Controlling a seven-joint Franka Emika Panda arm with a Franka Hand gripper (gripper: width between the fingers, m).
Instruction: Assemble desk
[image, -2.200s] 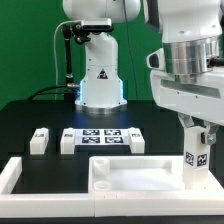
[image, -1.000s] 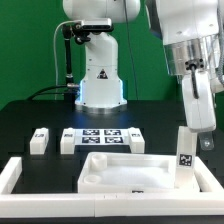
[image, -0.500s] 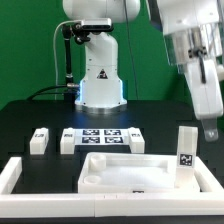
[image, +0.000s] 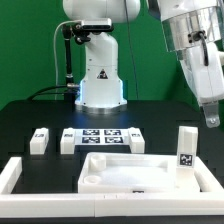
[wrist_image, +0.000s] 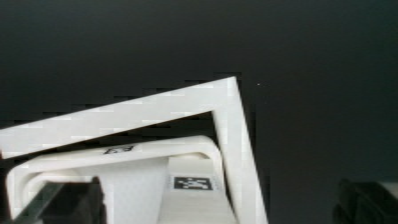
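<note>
The white desk top lies inside the border frame, rim up. One white leg stands upright on its corner at the exterior view's right, tag facing out. My gripper hangs above and to the right of that leg, apart from it, open and empty. In the wrist view the dark fingertips show wide apart at the edge, with the desk top and the tagged leg below my gripper. Three loose legs lie behind: one, a second and a third.
The marker board lies flat between the loose legs. The long low white border frame runs along the front and left; its corner shows in the wrist view. The robot base stands at the back on the black table.
My gripper has let go of the leg and risen up and to the right. The leg stays upright on the desk top's right corner. The desk top slid slightly left early on.
</note>
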